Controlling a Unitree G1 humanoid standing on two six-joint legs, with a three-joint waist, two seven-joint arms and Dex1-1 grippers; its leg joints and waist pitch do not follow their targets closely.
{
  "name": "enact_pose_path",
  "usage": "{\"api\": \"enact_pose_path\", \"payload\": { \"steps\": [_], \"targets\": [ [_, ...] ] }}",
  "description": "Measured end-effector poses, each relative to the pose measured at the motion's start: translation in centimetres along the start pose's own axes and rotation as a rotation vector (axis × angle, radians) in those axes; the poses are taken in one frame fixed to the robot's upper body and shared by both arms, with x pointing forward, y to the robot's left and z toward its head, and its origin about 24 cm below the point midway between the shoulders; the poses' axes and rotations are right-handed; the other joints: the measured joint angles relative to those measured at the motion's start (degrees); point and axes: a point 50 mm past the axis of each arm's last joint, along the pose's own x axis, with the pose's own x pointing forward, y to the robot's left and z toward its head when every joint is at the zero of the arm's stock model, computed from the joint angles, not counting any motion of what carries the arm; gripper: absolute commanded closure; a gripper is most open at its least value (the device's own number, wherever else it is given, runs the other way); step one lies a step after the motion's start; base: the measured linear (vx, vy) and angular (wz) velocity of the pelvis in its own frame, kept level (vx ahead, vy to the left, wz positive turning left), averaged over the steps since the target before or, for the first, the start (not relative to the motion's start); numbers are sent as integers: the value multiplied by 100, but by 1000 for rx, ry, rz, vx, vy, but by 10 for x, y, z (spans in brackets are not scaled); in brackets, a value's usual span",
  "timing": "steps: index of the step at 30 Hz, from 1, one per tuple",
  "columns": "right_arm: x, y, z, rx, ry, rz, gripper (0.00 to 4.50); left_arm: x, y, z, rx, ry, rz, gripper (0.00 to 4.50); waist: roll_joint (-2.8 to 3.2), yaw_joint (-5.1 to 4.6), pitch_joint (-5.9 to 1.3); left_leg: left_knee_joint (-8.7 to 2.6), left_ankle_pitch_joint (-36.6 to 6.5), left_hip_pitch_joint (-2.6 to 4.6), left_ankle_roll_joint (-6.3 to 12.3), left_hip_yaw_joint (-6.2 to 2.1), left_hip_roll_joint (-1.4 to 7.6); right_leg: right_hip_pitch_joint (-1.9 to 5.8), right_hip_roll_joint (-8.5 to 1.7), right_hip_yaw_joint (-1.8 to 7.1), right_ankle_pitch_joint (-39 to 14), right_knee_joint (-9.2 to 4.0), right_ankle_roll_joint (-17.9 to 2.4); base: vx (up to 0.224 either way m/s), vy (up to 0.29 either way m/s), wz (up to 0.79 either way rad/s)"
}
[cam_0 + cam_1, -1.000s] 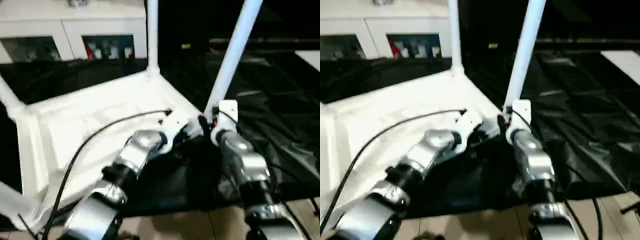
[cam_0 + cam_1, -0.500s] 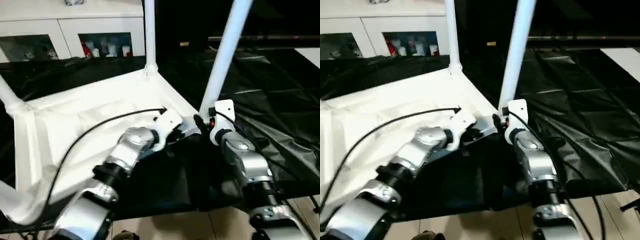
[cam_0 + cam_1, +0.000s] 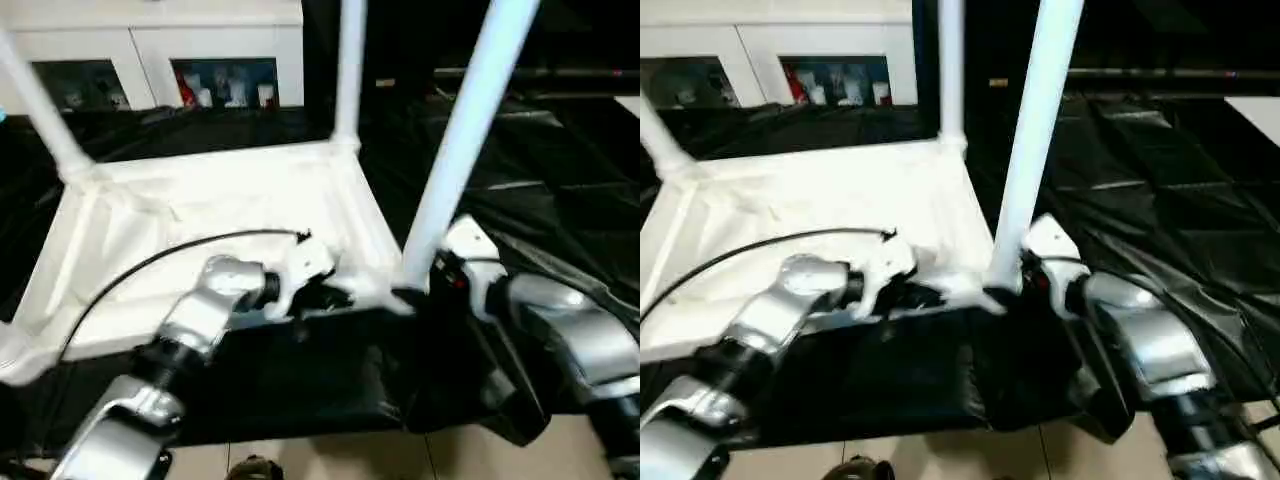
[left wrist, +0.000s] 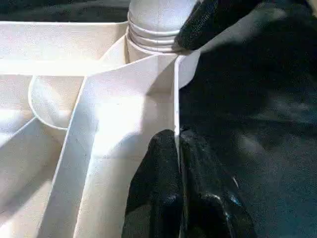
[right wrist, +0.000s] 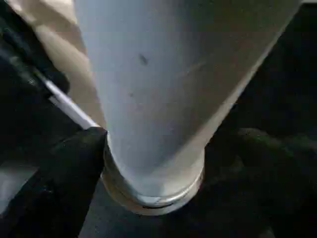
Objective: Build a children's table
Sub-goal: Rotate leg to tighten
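The children's table (image 3: 200, 215) lies upside down on black sheeting, ribbed underside up, with white legs standing in its corner sockets. My left gripper (image 4: 178, 148) is shut on the thin rim wall of the near edge, close to the near right corner. My right gripper (image 5: 163, 148) is open around the base of the near right leg (image 3: 460, 150), one black finger (image 5: 64, 168) close to the collar and the other standing off it. Another leg (image 3: 348, 70) rises at the far right corner and a third (image 3: 40, 100) at the far left.
A white cabinet with glass-fronted shelves (image 3: 150, 60) stands behind the table. Black sheeting (image 3: 560, 200) covers the surface to the right and in front. A black cable (image 3: 170, 255) arcs over my left forearm. Pale floor (image 3: 300, 455) shows at the near edge.
The table has turned. My right gripper's fingers have spread apart at the base of the near right leg. My left gripper stays clamped on the rim.
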Motion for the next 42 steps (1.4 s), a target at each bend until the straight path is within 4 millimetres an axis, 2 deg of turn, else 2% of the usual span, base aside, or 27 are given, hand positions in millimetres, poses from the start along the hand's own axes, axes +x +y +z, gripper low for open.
{"api": "enact_pose_path", "payload": {
  "steps": [13, 14, 16, 17, 21, 22, 25, 31, 38, 42],
  "targets": [
    [4, 4, -3, 52, -6, 43, 2, -6, -3, -2, -9, 5, -16, 450, -17, -39, 10, 9, 0, 1, 0, 0, 2, 0, 0, 1, 1, 4, -1, 0, 0, 0],
    [4, 3, -4, 57, -4, 42, 19, -6, -3, -2, -10, 5, -15, 450, -18, -44, 11, 10, 0, 1, 0, 0, 2, 0, 0, 1, 1, 4, -1, 0, 0, 0],
    [6, 3, -5, 65, -3, 44, 19, -6, -3, -2, -11, 6, -14, 450, -20, -49, 12, 10, 0, 1, 0, 0, 2, 0, 0, 1, 1, 5, -1, 0, 0, 0],
    [7, 3, -5, 70, -6, 47, 46, -6, -3, -2, -12, 7, -12, 450, -22, -60, 13, 10, 0, 1, 0, 0, 2, 0, 0, 1, 1, 5, -1, 0, 0, 0],
    [8, 5, -5, 74, -12, 55, 66, -7, -3, -3, -15, 6, -9, 450, -24, -77, 15, 12, 0, 1, 0, 0, 2, 0, 0, 1, 1, 8, -2, 0, 0, 0],
    [9, 5, -5, 72, -15, 57, 89, -7, -3, -3, -15, 6, -8, 450, -24, -80, 15, 13, 0, 1, 0, 0, 2, 0, 0, 1, 1, 8, -2, 0, 0, 0],
    [9, 5, -5, 71, -20, 65, 103, -7, -2, -3, -16, 6, -7, 450, -25, -83, 15, 16, 0, 1, 0, 0, 3, 0, 0, 1, 2, 9, -2, 0, 0, 0],
    [11, 7, -5, 60, -35, 75, 162, -7, -2, -3, -16, 7, -2, 450, -28, -95, 17, 20, 2, 0, 3, 0, 3, 0, 0, 1, 2, 14, -2, 0, 0, 0],
    [15, 8, -6, 67, -45, 65, 175, -8, -2, -4, -21, 11, 10, 450, -31, -131, 18, 22, 3, 1, 4, 0, 4, 0, 0, 1, 2, 16, -3, 0, 0, 0],
    [26, 8, -7, 128, -76, -32, 176, -1, 3, -3, -36, 11, 83, 450, -30, -151, 17, 24, 3, 5, 4, 0, 4, 3, 0, 1, 7, 18, -10, 0, 0, 0]
  ]
}}
